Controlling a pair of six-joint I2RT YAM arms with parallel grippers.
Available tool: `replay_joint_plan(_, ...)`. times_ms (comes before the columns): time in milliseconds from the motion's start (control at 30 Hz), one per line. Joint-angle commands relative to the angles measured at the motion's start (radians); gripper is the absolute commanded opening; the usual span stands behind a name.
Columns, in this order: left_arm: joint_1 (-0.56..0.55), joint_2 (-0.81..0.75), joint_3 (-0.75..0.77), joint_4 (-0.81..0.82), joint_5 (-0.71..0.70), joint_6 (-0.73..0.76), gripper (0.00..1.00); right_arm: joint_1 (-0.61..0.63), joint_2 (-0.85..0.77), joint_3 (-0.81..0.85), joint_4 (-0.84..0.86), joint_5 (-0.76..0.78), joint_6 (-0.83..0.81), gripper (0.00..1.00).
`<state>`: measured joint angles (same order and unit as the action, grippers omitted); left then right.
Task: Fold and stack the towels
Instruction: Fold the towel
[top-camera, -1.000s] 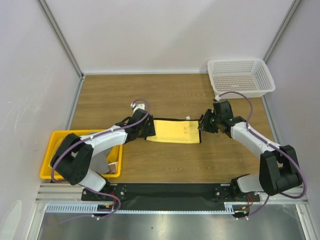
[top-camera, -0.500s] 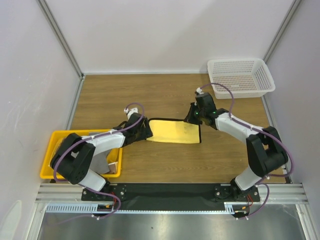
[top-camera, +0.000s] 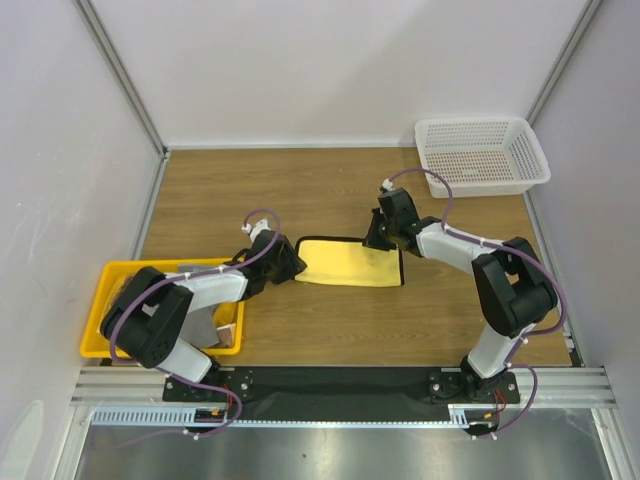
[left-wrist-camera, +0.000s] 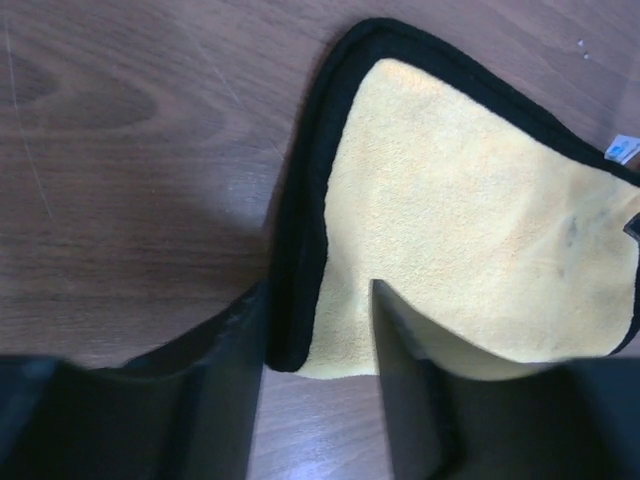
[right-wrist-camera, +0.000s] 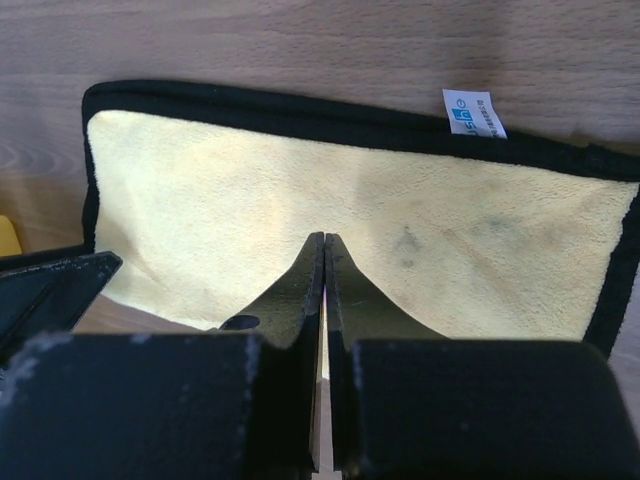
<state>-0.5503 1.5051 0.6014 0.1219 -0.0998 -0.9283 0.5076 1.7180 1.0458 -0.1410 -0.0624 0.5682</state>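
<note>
yellow towel (right-wrist-camera: 300, 190) is fuzzy matt cloth with a black stitched hem, table (top-camera: 330, 190) looks like smooth wood grain with a slight sheen, basket (top-camera: 470, 185) is white plastic mesh, tray (top-camera: 110, 350) yellow plastic, right gripper (right-wrist-camera: 322, 245) matt black

towel (top-camera: 350, 262): yellow, black border | tray (top-camera: 150, 352): yellow | basket (top-camera: 480, 125): white mesh | table (top-camera: 300, 195): brown wood
</note>
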Motion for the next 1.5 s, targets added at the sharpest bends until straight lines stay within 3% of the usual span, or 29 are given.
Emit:
replay_joint_plan(0, 0.003, 0.02, -0.022, -0.025, -0.012, -0.02, 0.46, 0.006, 0.025, 0.026, 0.032, 0.032, -0.004, 0.0)
replay_joint_plan(33, 0.001, 0.014, -0.022, -0.022, -0.037, 0.008, 0.4, 0.009, 0.032, 0.023, 0.035, 0.023, -0.013, 0.0)
replay_joint_plan(67, 0.001, 0.007, -0.023, -0.022, -0.037, 0.026, 0.4, 0.009, 0.032, 0.023, 0.038, 0.021, -0.017, 0.0)
replay_joint_plan(167, 0.001, -0.02, -0.031, -0.019, -0.096, 0.086, 0.19, 0.019, 0.045, 0.004, 0.052, 0.004, -0.025, 0.0)
replay_joint_plan(200, 0.001, -0.029, -0.037, -0.015, -0.107, 0.095, 0.07, 0.022, 0.045, -0.001, 0.058, -0.005, -0.025, 0.0)
replay_joint_plan(233, 0.0, -0.037, -0.044, -0.013, -0.127, 0.111, 0.0, 0.025, 0.048, -0.009, 0.063, -0.026, -0.024, 0.0)
replay_joint_plan(467, -0.026, -0.088, -0.063, 0.015, -0.184, 0.174, 0.0, 0.101, 0.048, -0.004, 0.07, -0.054, 0.004, 0.0)
replay_joint_plan(667, -0.089, -0.138, -0.028, -0.068, -0.308, 0.209, 0.0, 0.166, 0.1, 0.01, 0.081, -0.063, 0.032, 0.0)
replay_joint_plan(1000, -0.14, -0.305, -0.008, -0.143, -0.386, 0.278, 0.0, 0.193, 0.155, -0.009, 0.13, -0.082, 0.061, 0.0)
replay_joint_plan(1300, -0.163, -0.375, 0.0, -0.136, -0.387, 0.387, 0.0, 0.244, 0.18, 0.014, 0.208, -0.1, 0.14, 0.0)
replay_joint_plan(1467, -0.172, -0.356, -0.009, -0.142, -0.37, 0.376, 0.0, 0.255, 0.134, 0.003, 0.233, -0.086, 0.162, 0.0)
